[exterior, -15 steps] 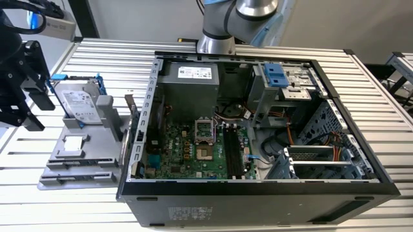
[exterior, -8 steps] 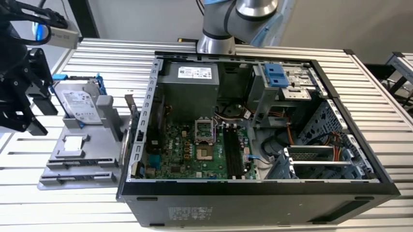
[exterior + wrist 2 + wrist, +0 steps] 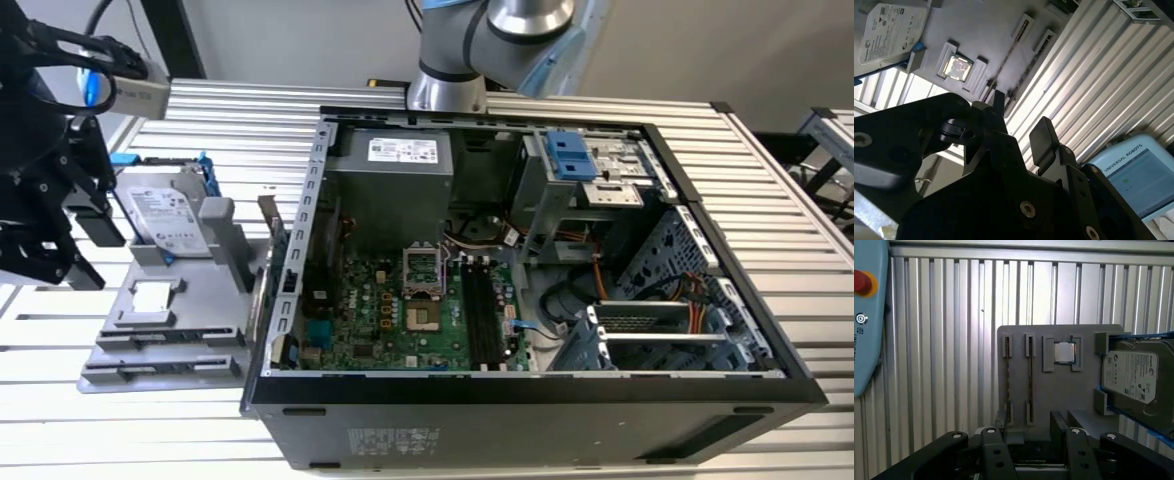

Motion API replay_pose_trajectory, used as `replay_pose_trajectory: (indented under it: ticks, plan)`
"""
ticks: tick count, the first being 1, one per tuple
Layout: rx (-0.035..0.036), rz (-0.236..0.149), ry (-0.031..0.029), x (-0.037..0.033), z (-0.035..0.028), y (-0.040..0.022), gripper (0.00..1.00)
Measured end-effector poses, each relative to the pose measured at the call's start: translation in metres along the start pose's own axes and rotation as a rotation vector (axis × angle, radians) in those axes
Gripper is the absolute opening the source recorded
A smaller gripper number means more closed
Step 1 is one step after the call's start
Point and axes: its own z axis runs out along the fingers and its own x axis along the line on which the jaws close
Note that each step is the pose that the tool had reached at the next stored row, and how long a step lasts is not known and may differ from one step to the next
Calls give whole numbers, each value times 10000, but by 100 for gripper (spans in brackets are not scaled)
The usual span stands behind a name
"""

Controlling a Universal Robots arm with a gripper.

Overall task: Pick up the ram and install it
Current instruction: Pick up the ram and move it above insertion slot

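Hovering with the gripper (image 3: 1028, 424) spread wide and empty, I see the ram (image 3: 1030, 380) standing on edge in the gray tray (image 3: 1054, 395), just ahead of the fingertips, its long axis running away between them. In the exterior view that tray lies at nine o'clock of the computer case (image 3: 534, 385).

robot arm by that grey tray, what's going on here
The arm's gripper hangs open and empty above a grey holder tray. Two ram sticks sit in the tray's slots, beside a processor chip and a hard drive. The open computer case stands next to the tray.
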Motion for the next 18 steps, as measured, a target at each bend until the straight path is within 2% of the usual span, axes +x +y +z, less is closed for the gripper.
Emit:
replay_pose_trajectory:
  ticks: [18]
  plan:
    - [0,23,0,7,269,1,100]
